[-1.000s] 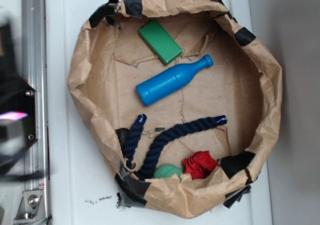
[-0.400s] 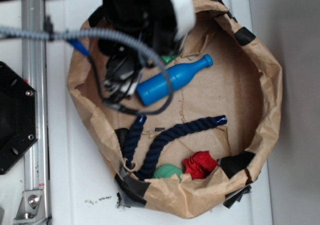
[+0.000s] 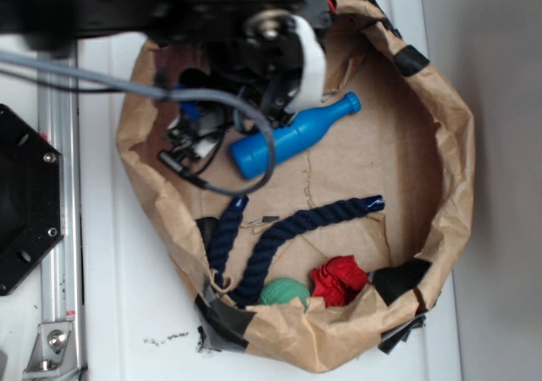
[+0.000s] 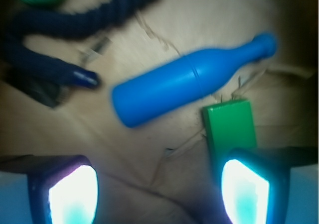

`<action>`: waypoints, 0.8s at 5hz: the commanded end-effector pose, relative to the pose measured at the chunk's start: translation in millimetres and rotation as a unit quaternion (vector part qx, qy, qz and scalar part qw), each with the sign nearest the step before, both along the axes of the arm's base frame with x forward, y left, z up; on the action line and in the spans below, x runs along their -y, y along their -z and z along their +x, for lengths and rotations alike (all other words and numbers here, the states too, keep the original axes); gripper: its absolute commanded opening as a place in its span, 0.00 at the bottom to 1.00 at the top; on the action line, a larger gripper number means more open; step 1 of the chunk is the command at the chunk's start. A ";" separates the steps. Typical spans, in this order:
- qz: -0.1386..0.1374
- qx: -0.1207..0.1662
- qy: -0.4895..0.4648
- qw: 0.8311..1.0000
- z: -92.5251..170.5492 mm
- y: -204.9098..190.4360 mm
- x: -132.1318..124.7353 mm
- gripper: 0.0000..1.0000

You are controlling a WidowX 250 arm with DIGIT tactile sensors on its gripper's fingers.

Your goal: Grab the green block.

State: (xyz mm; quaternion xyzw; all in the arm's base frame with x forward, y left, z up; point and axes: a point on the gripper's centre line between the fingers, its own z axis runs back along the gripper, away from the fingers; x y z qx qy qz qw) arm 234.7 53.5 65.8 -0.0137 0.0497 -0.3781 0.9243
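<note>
Green block [image 4: 229, 127], open pincer [image 4: 159, 191] above

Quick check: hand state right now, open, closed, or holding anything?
Hand: open, holding nothing; one finger sits over the near end of the flat bright green rectangular block.

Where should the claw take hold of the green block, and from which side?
Probably from above, across the two long edges of the green block. It lies flat on the paper, so only its narrow width suits the open claw. The blue bottle sits close by, so shift toward the block first.
</note>
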 end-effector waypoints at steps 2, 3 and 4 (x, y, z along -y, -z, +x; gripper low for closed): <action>0.063 0.039 0.056 0.996 6.8 1.9 -10.8 1.00; 0.025 0.032 0.044 0.998 16.7 8.0 -8.5 1.00; -0.003 0.030 0.036 0.999 30.4 13.1 -3.5 1.00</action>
